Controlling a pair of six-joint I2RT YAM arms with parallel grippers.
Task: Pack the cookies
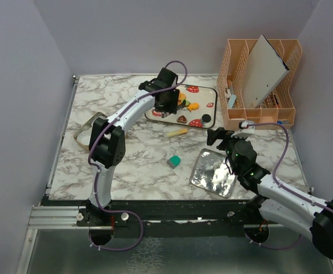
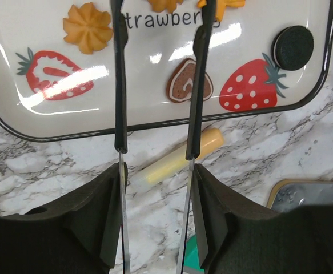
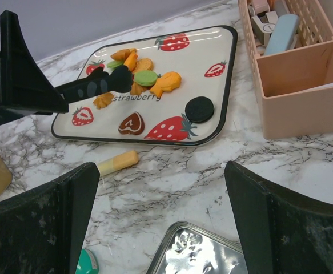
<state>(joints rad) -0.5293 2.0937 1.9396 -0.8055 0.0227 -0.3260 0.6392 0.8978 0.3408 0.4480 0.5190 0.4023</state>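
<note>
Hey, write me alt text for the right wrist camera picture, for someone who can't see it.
A white strawberry-print tray on a marble table holds a pile of toy cookies, with the left gripper poised at the pile. The open right gripper frames the bottom, with a silver tin showing between its fingers and a peach organizer at right.

Illumination is bright, even and overhead, producing soft shadows. Glare streaks cross the glossy tray (image 2: 155, 108); the metal tin (image 1: 212, 174) shows bright reflections.
</note>
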